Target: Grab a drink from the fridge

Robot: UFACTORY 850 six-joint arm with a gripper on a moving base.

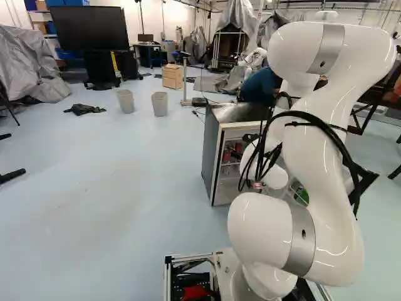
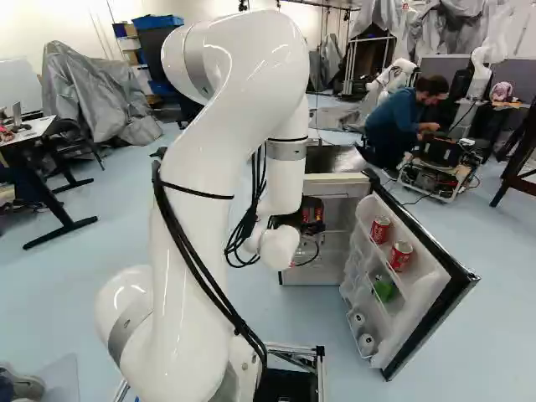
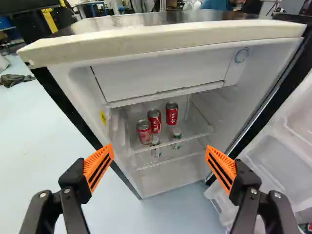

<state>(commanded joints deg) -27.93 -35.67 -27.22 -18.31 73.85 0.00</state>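
Red soda cans [image 3: 171, 113] stand on a shelf [image 3: 196, 123] inside the fridge [image 3: 170, 39], ahead of my wide-spread gripper [image 3: 159, 148]; I should center on the nearest, enter level, clear the side walls [image 3: 243, 97], then pinch.

Cans [image 3: 154, 121] on shelf [image 3: 197, 127] inside fridge [image 3: 165, 44]

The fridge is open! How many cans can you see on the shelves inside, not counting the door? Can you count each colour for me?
Red cans: 3
Pale cans with some green: 2
Total: 5 cans in sight
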